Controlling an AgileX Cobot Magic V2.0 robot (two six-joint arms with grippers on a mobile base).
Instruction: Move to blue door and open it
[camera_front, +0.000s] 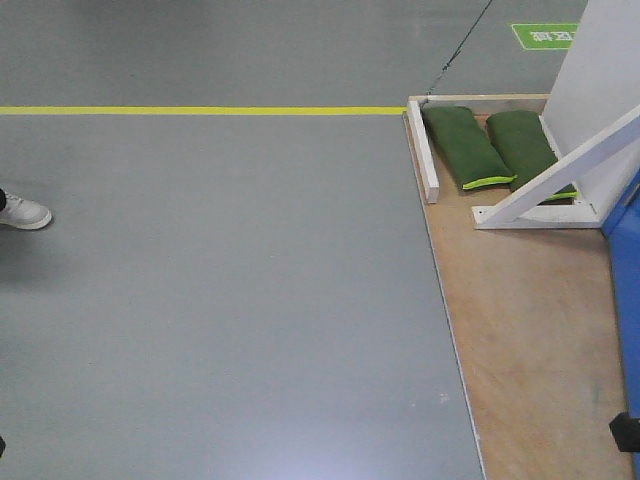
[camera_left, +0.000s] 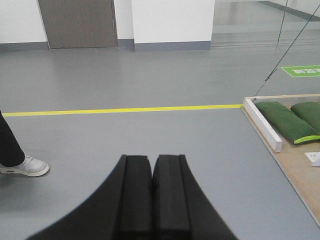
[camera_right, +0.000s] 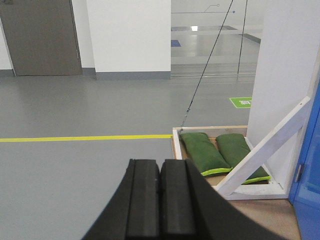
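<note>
Step in hand, by my reading: the approach drive. Opening has not begun.

Blue door (camera_front: 626, 260): only a glossy strip shows, at the far right edge of the front view and again at the right edge of the right wrist view. It stands on the plywood platform (camera_front: 530, 340), just to the right of the white slanted brace (camera_front: 560, 172) and the white wall panel (camera_front: 600, 60), on their near side. The lever handle and lock are not in view from any camera.

Left gripper (camera_left: 152, 161): pressed together, nothing held. Right gripper (camera_right: 160, 165): the same, closed on nothing. Both point forward over the grey floor.

Other items:
- Two green sandbags (camera_front: 465, 148) lie on the platform, partly under the brace.
- A yellow floor line (camera_front: 200, 110) runs across and ends at the platform corner.
- A person's white sneaker (camera_front: 22, 212) sits at the left edge, well apart from the platform.

How to do it well (judgement):
- The door lies right of the present heading, so the base should turn right and advance until the handle is framed before either arm reaches.
- Approach the platform lip squarely; I cannot tell its height.
- Keep clear of the brace and sandbags.
- The right arm looks the nearer one, and it would have to open before taking the lever.
- Mind the bystander on the left while turning.
</note>
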